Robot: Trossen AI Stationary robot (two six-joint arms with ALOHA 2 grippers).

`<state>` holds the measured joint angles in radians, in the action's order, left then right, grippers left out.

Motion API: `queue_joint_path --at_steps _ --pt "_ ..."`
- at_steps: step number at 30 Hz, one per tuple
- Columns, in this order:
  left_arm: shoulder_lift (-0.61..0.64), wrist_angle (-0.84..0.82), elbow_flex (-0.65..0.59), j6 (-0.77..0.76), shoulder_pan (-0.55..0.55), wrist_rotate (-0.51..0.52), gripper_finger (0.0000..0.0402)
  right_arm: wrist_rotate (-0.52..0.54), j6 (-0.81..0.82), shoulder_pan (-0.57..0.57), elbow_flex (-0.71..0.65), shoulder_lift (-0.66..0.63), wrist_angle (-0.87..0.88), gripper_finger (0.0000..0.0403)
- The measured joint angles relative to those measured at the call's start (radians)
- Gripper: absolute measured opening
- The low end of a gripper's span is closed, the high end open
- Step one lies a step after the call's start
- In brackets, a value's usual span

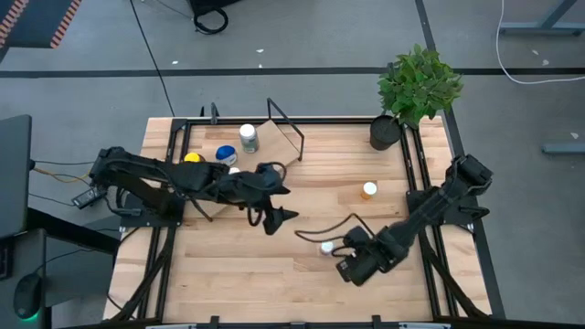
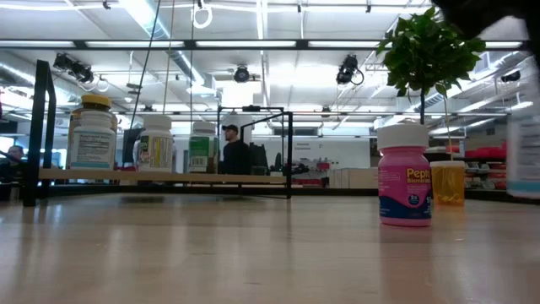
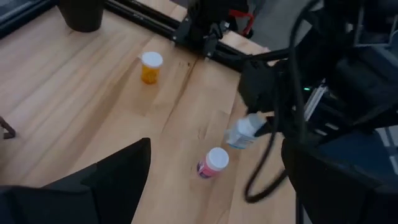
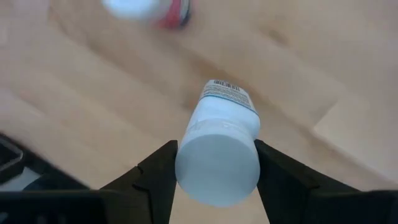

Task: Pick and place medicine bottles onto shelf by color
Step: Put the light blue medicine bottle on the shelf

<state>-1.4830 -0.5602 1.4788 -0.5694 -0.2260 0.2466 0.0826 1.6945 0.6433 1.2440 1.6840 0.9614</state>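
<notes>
My right gripper [image 1: 352,256] is shut on a white medicine bottle [image 4: 219,134] near the table's front right. Beside it a pink bottle [image 1: 326,247] with a white cap stands upright on the table. An orange bottle [image 1: 368,190] stands farther back. My left gripper [image 1: 274,215] hangs open over the table's middle, touching nothing. The shelf [image 2: 245,179] at the far left bears a yellow-capped bottle [image 1: 192,158], a blue one [image 1: 225,153] and a white-capped one [image 1: 248,137]. My right gripper pinches the white bottle's cap [image 4: 217,171] between its two fingers [image 4: 158,171], one on each side. The fingers come from above, pointing down. The bottle hangs below them, a little tilted, clear of the table [image 3: 242,134].
A black pot [image 1: 386,132] with a green plant stands at the far right corner. Black rails [image 1: 422,183] run along the table's left and right sides. Bare wood lies along the near edge.
</notes>
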Motion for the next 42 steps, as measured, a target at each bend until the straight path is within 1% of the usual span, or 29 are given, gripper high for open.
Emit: queue_joint_path --at_steps 5,7,9,14,16,23,28,31,37,42 --pt "0.044 -0.027 0.000 -0.048 0.000 -0.001 0.0364 -0.002 -0.164 -0.099 0.077 -0.001 0.183 0.0195" --pt "0.059 -0.042 0.000 -0.050 0.000 0.000 0.0364 0.005 -0.253 -0.148 0.103 -0.001 0.201 0.0195" --pt "0.072 -0.048 0.000 -0.052 0.000 -0.001 0.0364 0.006 -0.344 -0.207 0.120 -0.001 0.181 0.0195" --pt "0.100 -0.078 -0.002 -0.052 0.000 -0.002 0.0364 -0.018 -0.533 -0.356 0.123 -0.002 0.061 0.0195" --pt "0.114 -0.068 0.000 -0.051 0.000 0.000 0.0364 -0.021 -0.597 -0.413 0.123 -0.002 0.014 0.0195" --pt "0.153 -0.140 -0.002 -0.029 0.018 0.003 0.0364 -0.042 -0.787 -0.580 0.123 0.008 -0.102 0.0195" --pt "0.151 -0.140 -0.001 -0.013 0.040 0.007 0.0364 -0.090 -0.860 -0.668 0.123 0.058 -0.164 0.0195" --pt "0.152 -0.149 -0.001 -0.013 0.051 0.008 0.0364 -0.119 -0.891 -0.698 0.123 0.104 -0.197 0.0196" --pt "0.152 -0.162 -0.001 -0.015 0.057 0.007 0.0364 -0.124 -0.912 -0.720 0.122 0.164 -0.205 0.0196" --pt "0.151 -0.178 -0.001 -0.021 0.057 0.006 0.0364 -0.108 -0.913 -0.720 0.122 0.166 -0.237 0.0196"
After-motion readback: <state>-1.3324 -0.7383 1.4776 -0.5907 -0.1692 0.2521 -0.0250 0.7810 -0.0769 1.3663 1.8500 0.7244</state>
